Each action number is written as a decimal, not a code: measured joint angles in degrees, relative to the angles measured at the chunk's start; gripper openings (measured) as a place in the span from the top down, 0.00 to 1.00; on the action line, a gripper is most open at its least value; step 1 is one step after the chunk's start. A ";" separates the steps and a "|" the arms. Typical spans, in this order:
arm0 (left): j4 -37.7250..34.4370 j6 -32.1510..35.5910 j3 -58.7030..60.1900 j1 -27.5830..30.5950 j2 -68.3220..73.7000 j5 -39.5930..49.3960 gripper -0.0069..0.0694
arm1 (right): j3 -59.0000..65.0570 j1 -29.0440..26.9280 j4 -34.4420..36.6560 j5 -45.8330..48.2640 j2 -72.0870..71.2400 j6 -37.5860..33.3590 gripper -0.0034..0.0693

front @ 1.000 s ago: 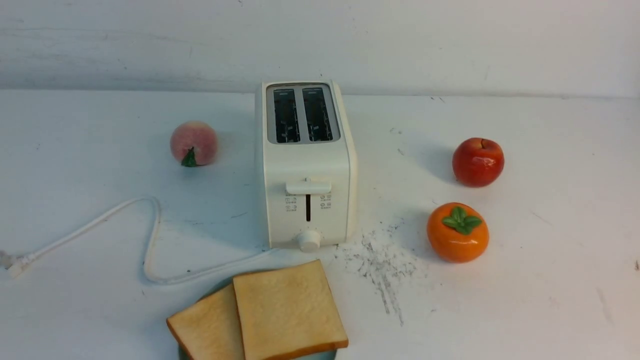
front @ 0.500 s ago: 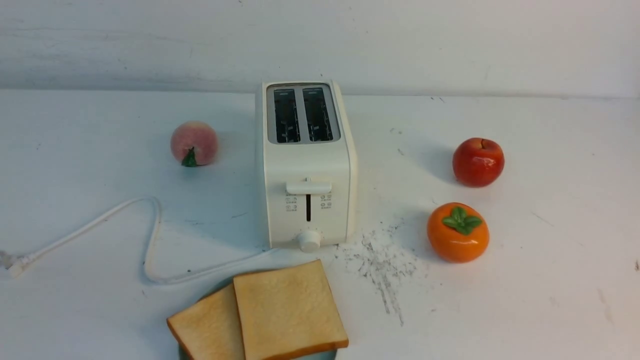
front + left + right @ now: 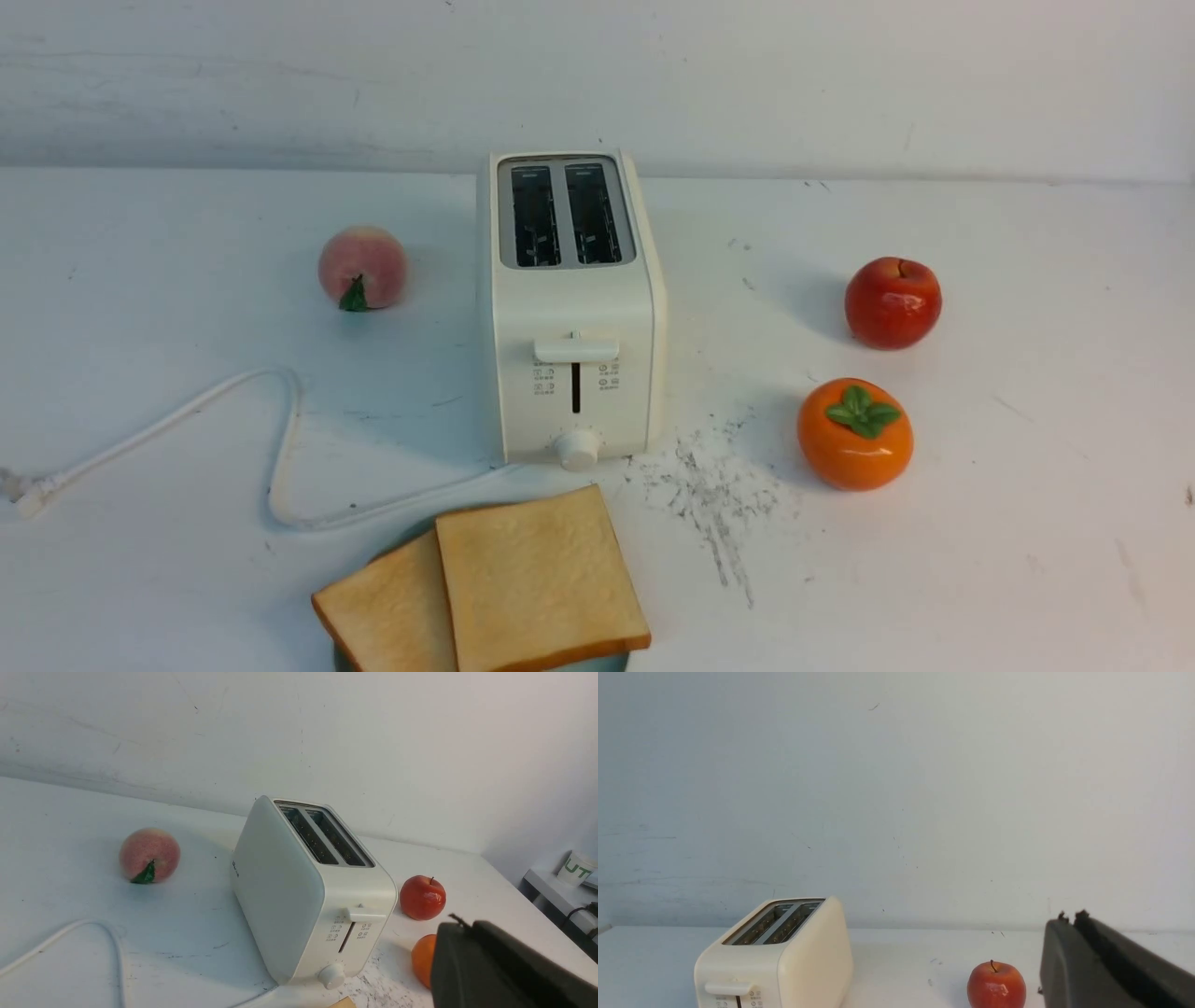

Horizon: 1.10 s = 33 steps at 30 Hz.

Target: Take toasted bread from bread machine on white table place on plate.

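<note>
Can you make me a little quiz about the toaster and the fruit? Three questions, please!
1. True or false: the toaster has bread in its slots.
2. Where are the two toast slices? A) inside the toaster B) on the plate C) under the toaster
3. Fill in the gap: the pink fruit on the toaster's left side, in the front view, is a ____.

Key: 1 false, both slots are empty. 2 B, and the slices overlap. 3 peach.
</note>
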 joint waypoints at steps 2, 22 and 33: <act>0.00 0.00 0.00 0.00 0.00 0.00 0.91 | 0.00 0.00 0.00 0.00 0.00 0.00 0.94; 2.38 4.62 30.78 15.63 -15.89 -8.80 0.88 | 0.00 0.00 0.00 -0.23 0.00 0.16 0.90; 2.57 4.79 36.53 15.66 -16.08 -5.33 0.86 | 0.03 0.00 0.00 -0.38 0.00 0.21 0.88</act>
